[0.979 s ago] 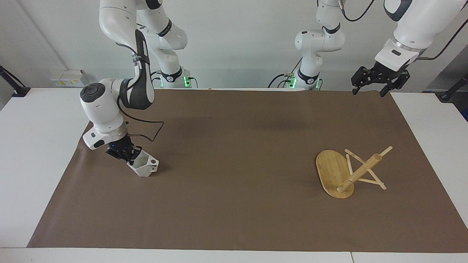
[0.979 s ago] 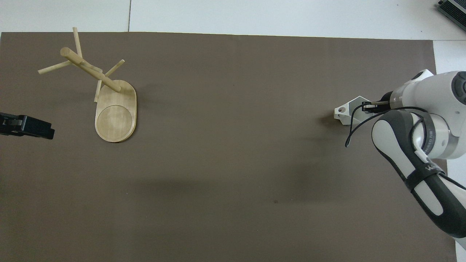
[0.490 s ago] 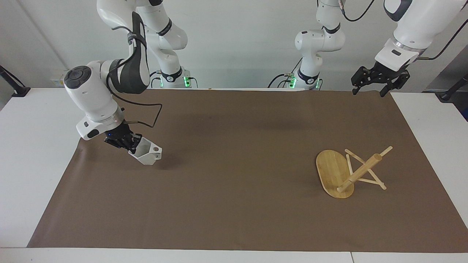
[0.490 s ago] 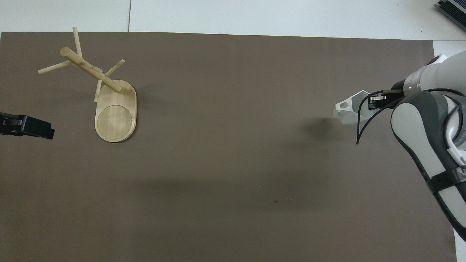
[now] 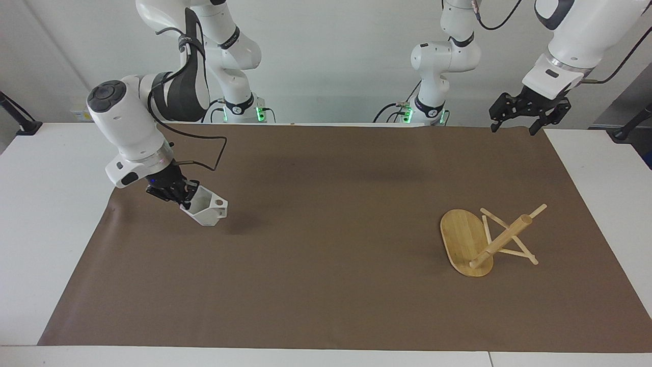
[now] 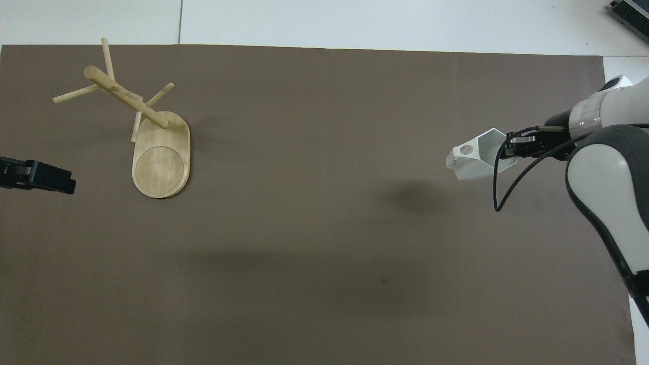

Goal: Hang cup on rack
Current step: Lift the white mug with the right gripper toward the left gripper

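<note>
1 high camera faces the robots across the desk [image 5: 30,214]; another looks steeply down from their end. Both share the brown mat [image 5: 326,285].

No legible text, labels or nos. anywhere in either view.

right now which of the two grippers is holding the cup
The right gripper, over the right arm's end of the mat, is shut on the cup's rim and holds it lifted. The left gripper waits open, holding nothing.
</note>
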Controlling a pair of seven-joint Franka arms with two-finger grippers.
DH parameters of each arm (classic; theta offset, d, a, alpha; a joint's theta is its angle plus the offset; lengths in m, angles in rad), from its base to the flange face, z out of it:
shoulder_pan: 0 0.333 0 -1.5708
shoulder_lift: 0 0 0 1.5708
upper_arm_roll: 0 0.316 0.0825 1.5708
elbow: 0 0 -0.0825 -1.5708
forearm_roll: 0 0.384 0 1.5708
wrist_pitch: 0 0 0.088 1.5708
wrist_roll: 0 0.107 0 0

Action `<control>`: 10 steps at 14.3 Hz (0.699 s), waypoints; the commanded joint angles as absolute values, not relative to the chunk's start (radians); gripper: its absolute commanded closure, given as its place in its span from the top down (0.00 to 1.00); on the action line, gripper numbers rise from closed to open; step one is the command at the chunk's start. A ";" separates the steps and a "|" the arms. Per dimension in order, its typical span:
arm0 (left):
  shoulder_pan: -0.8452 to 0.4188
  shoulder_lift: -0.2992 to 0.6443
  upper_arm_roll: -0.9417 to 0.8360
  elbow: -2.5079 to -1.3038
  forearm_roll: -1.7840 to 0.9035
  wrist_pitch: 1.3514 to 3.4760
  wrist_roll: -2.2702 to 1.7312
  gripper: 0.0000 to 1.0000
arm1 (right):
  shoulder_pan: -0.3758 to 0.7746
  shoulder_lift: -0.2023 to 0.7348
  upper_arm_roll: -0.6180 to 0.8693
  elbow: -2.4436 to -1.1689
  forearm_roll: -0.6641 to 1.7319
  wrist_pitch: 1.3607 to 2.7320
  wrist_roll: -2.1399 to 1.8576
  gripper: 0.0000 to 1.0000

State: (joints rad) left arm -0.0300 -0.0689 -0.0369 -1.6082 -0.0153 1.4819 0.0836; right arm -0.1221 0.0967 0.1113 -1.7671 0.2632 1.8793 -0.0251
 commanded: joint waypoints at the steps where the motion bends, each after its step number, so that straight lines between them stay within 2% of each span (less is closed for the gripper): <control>1: -0.034 -0.093 -0.048 -1.614 -0.017 1.422 0.101 1.00 | -0.129 0.058 0.129 -1.770 0.371 1.838 -0.009 0.00; 7: -0.025 -0.097 -0.046 -1.631 -0.017 1.457 0.087 1.00 | -0.129 0.034 0.265 -1.766 0.474 1.838 0.199 0.00; 10: -0.035 -0.130 -0.048 -1.700 -0.017 1.479 0.051 1.00 | -0.127 0.032 0.337 -1.763 0.506 1.885 0.359 0.00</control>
State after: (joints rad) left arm -0.0316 -0.0824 -0.0451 -1.6320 -0.0153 1.4532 0.0810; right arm -0.1181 0.0429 0.2967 -1.7621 0.4733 1.8472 0.2879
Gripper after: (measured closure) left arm 0.000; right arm 0.960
